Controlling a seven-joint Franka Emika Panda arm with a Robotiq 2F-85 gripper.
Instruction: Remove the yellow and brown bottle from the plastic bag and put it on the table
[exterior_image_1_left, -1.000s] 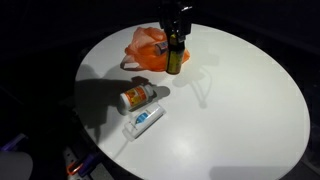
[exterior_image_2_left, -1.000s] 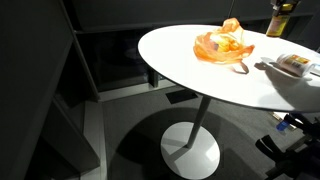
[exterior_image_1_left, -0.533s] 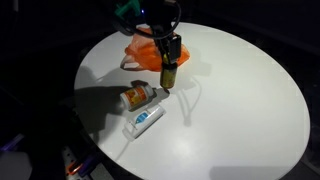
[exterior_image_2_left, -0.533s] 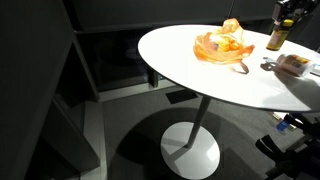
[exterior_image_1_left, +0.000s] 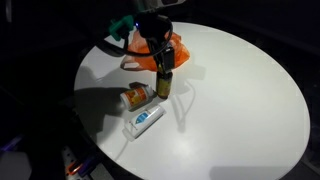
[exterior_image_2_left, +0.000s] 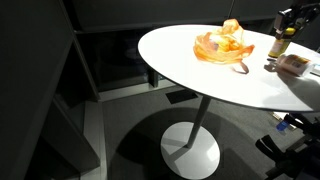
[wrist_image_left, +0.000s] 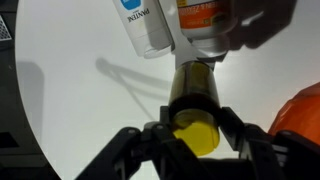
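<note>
The yellow-capped brown bottle (exterior_image_1_left: 165, 82) stands upright at the table surface, just beside the orange-labelled bottle; I cannot tell whether its base touches the table. My gripper (exterior_image_1_left: 164, 62) is shut on the bottle's top. In the wrist view the jaws (wrist_image_left: 194, 135) clamp the yellow cap and the brown body (wrist_image_left: 195, 85) extends away. In an exterior view the bottle (exterior_image_2_left: 277, 47) shows at the right edge. The orange plastic bag (exterior_image_1_left: 152, 50) lies crumpled behind the bottle, also seen in an exterior view (exterior_image_2_left: 222, 45).
An orange-labelled bottle (exterior_image_1_left: 137, 96) and a white-and-blue tube (exterior_image_1_left: 144, 119) lie on the round white table (exterior_image_1_left: 240, 100) next to the held bottle. Both show in the wrist view (wrist_image_left: 205, 18) (wrist_image_left: 145, 25). The table edge is near on the left.
My gripper has carried the bottle away from the bag, forward and down, to a spot beside the orange-labelled bottle.
</note>
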